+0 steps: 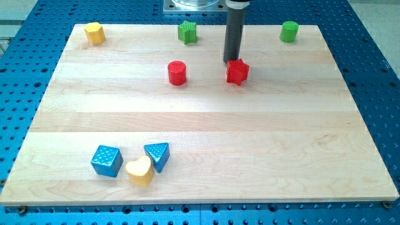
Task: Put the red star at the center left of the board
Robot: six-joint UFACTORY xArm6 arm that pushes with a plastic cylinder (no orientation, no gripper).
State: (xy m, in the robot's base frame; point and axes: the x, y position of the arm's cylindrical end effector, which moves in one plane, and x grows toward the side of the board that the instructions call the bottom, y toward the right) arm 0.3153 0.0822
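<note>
The red star (237, 72) lies on the wooden board (200, 119) a little right of centre, in the upper part of the view. My tip (230, 61) stands just behind the star's upper left edge, touching or almost touching it. A red cylinder (177, 72) stands to the star's left, well apart from it.
A yellow block (94, 32) sits at the top left corner. A green star-like block (187, 31) and a green cylinder (289, 30) sit along the top edge. A blue cube (106, 160), a yellow heart (139, 170) and a blue triangle (157, 154) cluster at the bottom left.
</note>
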